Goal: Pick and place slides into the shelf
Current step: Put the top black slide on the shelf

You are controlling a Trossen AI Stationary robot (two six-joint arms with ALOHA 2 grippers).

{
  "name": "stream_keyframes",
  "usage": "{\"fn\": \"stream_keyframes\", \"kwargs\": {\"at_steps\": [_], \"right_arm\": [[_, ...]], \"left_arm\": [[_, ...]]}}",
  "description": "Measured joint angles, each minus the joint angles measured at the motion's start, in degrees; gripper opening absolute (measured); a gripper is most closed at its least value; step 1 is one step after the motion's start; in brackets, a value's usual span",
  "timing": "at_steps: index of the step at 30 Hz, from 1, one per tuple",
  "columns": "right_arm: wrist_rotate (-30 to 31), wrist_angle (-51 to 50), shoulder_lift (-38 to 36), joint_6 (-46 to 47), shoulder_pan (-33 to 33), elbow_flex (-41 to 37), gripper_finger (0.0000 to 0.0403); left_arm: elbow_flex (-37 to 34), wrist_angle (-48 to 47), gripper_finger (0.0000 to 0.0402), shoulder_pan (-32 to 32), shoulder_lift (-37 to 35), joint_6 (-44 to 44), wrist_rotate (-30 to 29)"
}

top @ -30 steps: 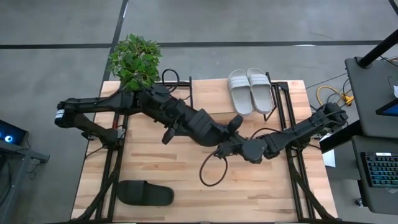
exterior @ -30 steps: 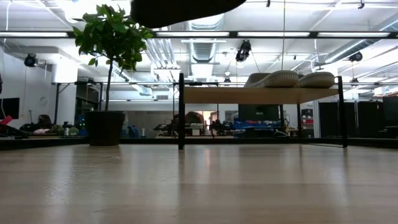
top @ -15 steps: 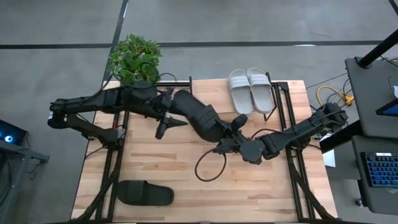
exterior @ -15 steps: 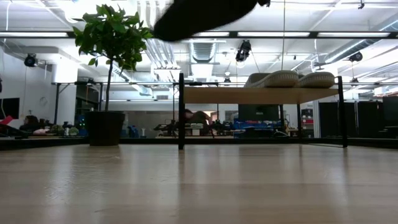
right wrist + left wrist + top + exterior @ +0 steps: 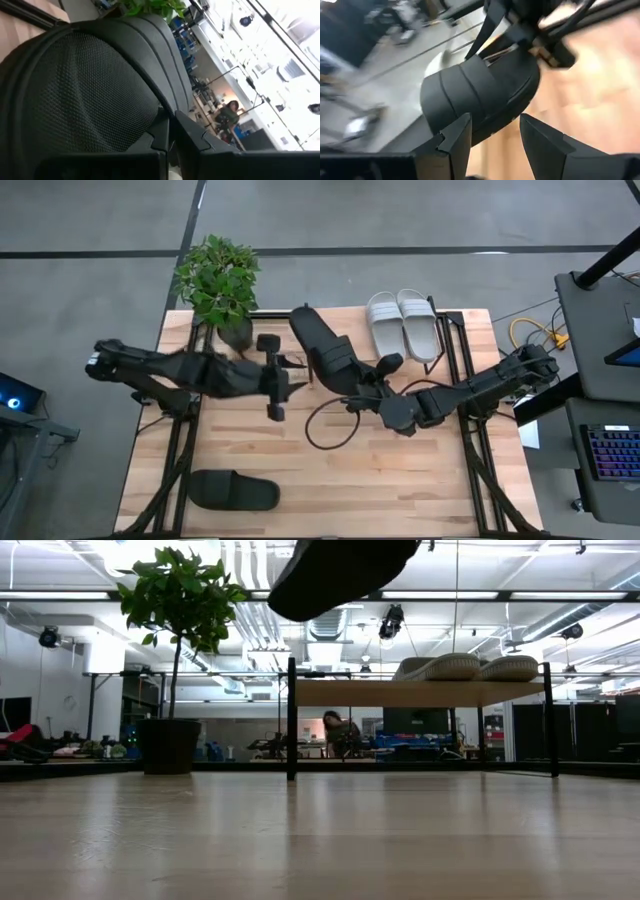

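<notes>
1. Right now a black slide (image 5: 322, 345) hangs in the air in front of the left half of the shelf (image 5: 455, 330), held by the right gripper (image 5: 372, 392), whose fingers (image 5: 165, 131) are pressed together on the slide's strap; the right wrist view shows them pinching the mesh-lined edge.

2. The left gripper (image 5: 272, 380) sits just beside the slide over the table (image 5: 420, 470), its fingers (image 5: 455, 137) spread with nothing between them. The slide's strap fills the left wrist view ahead of the open jaws, apart from them.

3. Two light grey-white slides (image 5: 400, 325) already lie side by side on the right part of the shelf top — the low view shows them up on the plank. A second black slide (image 5: 235, 492) lies flat on the table near its front left corner, well apart from both arms.

4. Judging from this, the step in hand is carrying the third slide to the shelf, so the task looks roughly half done.

5. The next move calls for turning the slide sole-down, lining it up beside the grey-white pair on the bare plank, lowering it until it rests there, then spreading the right fingers. It hangs at an angle — the risk is that it lands tilted or nudges its neighbours.

6. A potted plant (image 5: 218, 280) stands at the table's far left corner, near the carrying path.
</notes>
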Motion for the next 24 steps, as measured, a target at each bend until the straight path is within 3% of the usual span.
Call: {"fn": "stream_keyframes", "kwargs": {"at_steps": [4,7,19,24], "right_arm": [[-0.1,0.1,0.0,1.3,-0.5,0.0,0.0008],[-0.1,0.2,0.0,1.6,-0.7,0.0,0.0008],[-0.2,0.6,2.0,-0.1,-0.7,0.1,0.0008],[4.6,1.5,2.0,-3.4,-0.7,1.5,0.0008]], "left_arm": [[0.6,0.1,0.0152,-3.5,3.1,3.2,-12.1],[1.3,1.2,0.0152,-4.4,4.5,3.2,-15.1],[1.9,9.4,0.0152,-4.9,8.6,11.5,-16.7],[1.9,9.2,0.0152,-4.9,9.5,13.5,-17.3]]}}
